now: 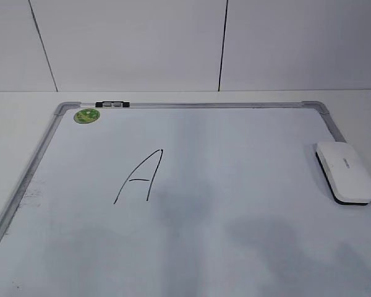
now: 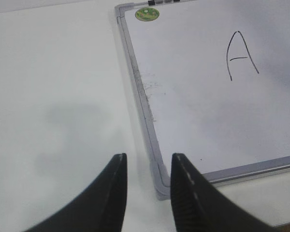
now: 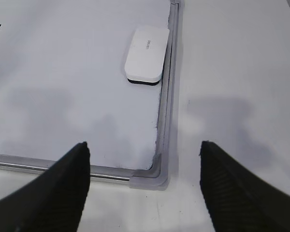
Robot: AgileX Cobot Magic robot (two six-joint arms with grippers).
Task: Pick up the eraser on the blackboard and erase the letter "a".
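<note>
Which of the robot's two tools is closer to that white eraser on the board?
The right. The right tool hangs open over the board's near right corner, with the eraser just ahead by the right frame. The left tool hovers at the board's near left corner, far across.

White dry-erase board, grey metal frame [image 1: 191, 106]; black marker capital "A" [image 1: 140, 177] left of centre; white rounded plastic eraser [image 1: 345, 172] at right edge; round green sticker [image 1: 86, 115] top-left.

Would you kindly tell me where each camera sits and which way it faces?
Exterior view: in front, angled down over the whiteboard toward the wall; no robot parts show.
Left wrist view: above the board's near-left corner, facing the letter; left gripper open.
Right wrist view: above the near-right corner, facing the eraser; right gripper open.
All three share the board.
</note>
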